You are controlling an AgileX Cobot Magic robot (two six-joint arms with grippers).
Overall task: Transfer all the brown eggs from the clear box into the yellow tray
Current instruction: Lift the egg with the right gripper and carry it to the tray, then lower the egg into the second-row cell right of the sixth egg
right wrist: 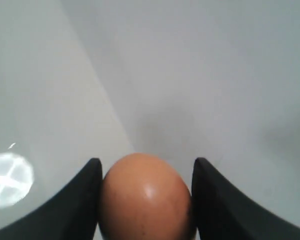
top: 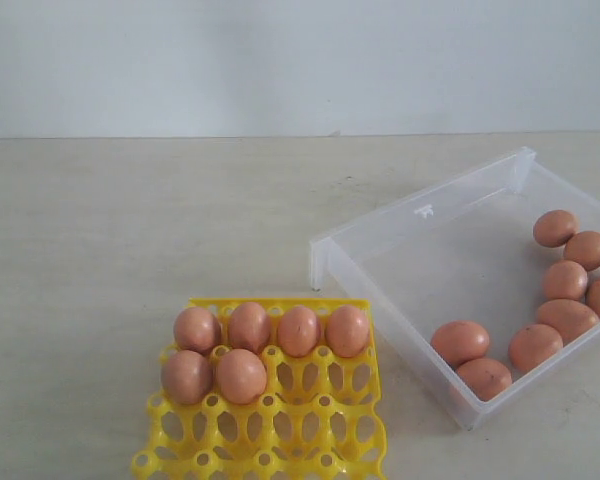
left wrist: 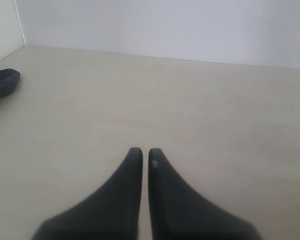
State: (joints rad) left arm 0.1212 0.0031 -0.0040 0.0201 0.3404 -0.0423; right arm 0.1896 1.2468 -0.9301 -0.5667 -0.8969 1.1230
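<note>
Pale bench (top: 130, 250) holds the yellow tray (top: 280, 303), six brown eggs (top: 298, 330) seated; roughly nine lie in the clear box (top: 420, 215) to its right. Right end effector (right wrist: 147, 162) pinches one egg (right wrist: 145, 200); left end effector (left wrist: 145, 151) is pressed together

Ahead of my left pincer (left wrist: 145, 150) the table (left wrist: 190, 110) lies bare and open; 1 dark lump (left wrist: 2, 82) sits well off to the side. An egg (right wrist: 142, 200) fills the whole gap of my right pincer (right wrist: 147, 160); beyond it the way looks open.
</note>
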